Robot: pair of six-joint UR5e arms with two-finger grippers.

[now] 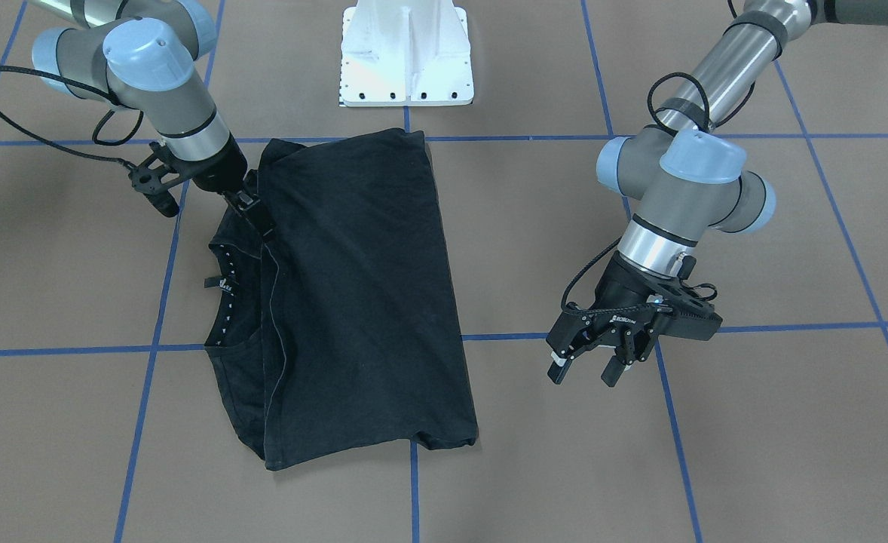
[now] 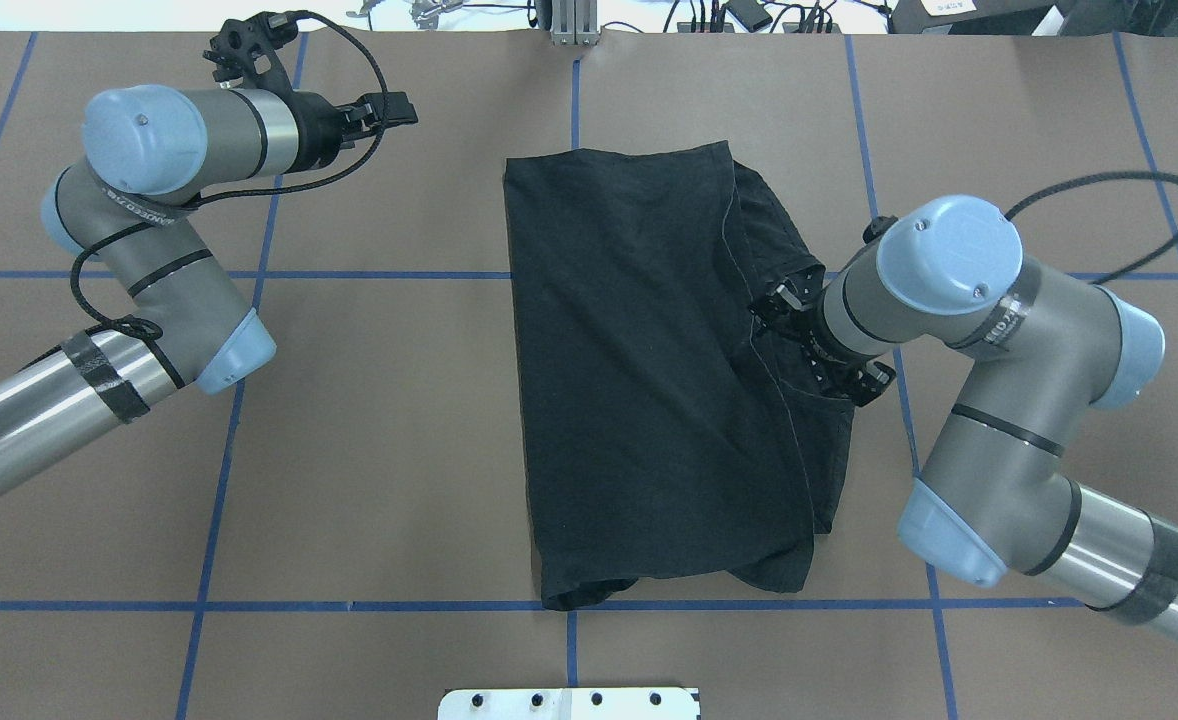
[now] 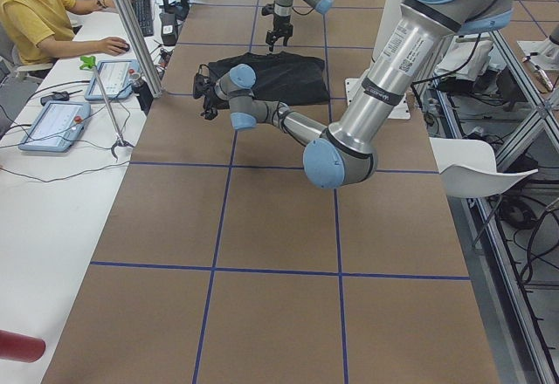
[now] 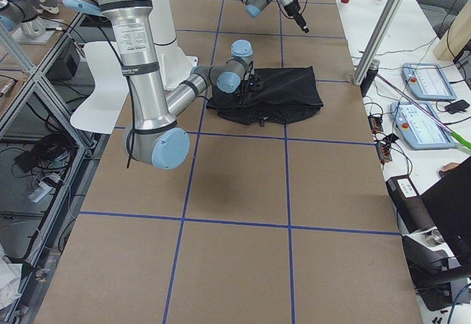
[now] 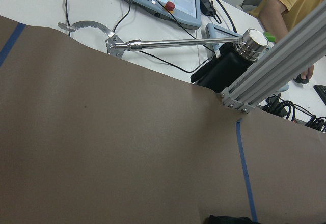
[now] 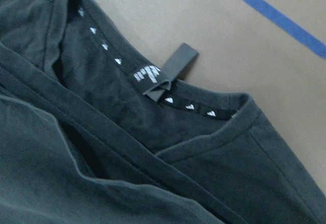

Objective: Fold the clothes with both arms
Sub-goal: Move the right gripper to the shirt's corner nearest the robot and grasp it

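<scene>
The black T-shirt [image 1: 353,286] lies folded on the brown table, collar and neck label [image 6: 165,74] toward my right arm, and its logo is hidden. One layer is folded over, and its hem runs just beside the collar [image 2: 639,380]. My right gripper [image 1: 252,211] sits low over that hem near the collar, fingers wide open and not holding the fabric; it also shows in the overhead view [image 2: 781,300]. My left gripper [image 1: 591,369] is open and empty, off the shirt near the table's far edge [image 2: 394,108].
The white bolted base [image 1: 406,56] stands at the table's robot side. Blue tape lines cross the table. Beyond the far edge are an aluminium post [image 5: 275,66], a black bottle [image 5: 234,61], tablets and a seated operator [image 3: 35,17].
</scene>
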